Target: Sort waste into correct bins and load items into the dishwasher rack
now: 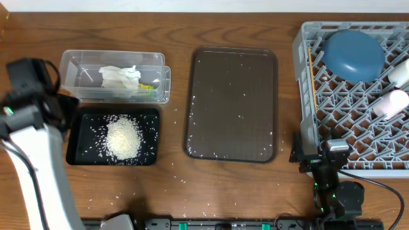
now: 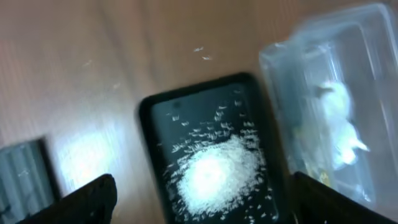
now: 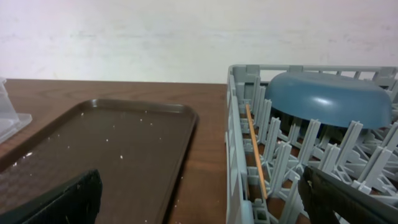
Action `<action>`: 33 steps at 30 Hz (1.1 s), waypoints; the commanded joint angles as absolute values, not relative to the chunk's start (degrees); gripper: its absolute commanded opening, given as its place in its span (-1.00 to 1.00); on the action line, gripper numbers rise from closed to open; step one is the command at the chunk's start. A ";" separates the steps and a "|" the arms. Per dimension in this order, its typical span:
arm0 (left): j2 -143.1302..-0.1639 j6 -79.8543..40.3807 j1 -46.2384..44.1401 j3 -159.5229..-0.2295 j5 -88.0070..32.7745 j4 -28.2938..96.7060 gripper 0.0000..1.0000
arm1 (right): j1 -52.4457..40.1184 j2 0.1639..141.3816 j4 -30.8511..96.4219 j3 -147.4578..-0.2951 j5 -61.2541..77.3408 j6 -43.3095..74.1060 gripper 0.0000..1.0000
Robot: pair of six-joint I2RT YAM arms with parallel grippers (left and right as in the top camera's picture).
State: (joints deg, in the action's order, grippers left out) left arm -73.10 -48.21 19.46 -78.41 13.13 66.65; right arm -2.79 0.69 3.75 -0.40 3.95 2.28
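Left tool (open, empty) hangs above the left edge of the black tray, left of the brown tray. Right tool, also open and empty, sits right of the brown tray at the rack corner, where a chopstick runs lengthwise away from it beside the bowl. Stray grains on the brown tray, likely the last waste, lie between both arms, nearer the right one.
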 commanded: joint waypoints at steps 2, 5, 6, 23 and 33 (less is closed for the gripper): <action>-63.05 -34.37 14.11 -63.75 10.41 54.41 0.80 | -2.26 0.27 4.05 -0.32 3.27 1.63 0.99; -55.29 -29.54 9.67 -52.66 9.23 42.19 0.80 | -2.26 0.27 4.05 -0.32 3.27 1.61 0.98; -52.93 -29.06 8.64 -49.58 9.28 39.13 0.80 | -2.26 0.27 4.05 -0.32 3.27 1.63 0.98; -22.76 -24.77 5.87 -29.47 2.17 31.53 0.80 | -2.26 0.30 4.05 -0.32 3.27 1.61 0.98; -10.72 -19.33 2.63 -10.76 -1.15 6.20 0.80 | -2.26 0.30 4.05 -0.32 3.27 1.63 0.99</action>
State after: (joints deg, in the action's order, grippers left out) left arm -13.28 -21.74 3.66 -14.11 0.03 9.47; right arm -2.79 0.69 3.81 -0.40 3.62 2.28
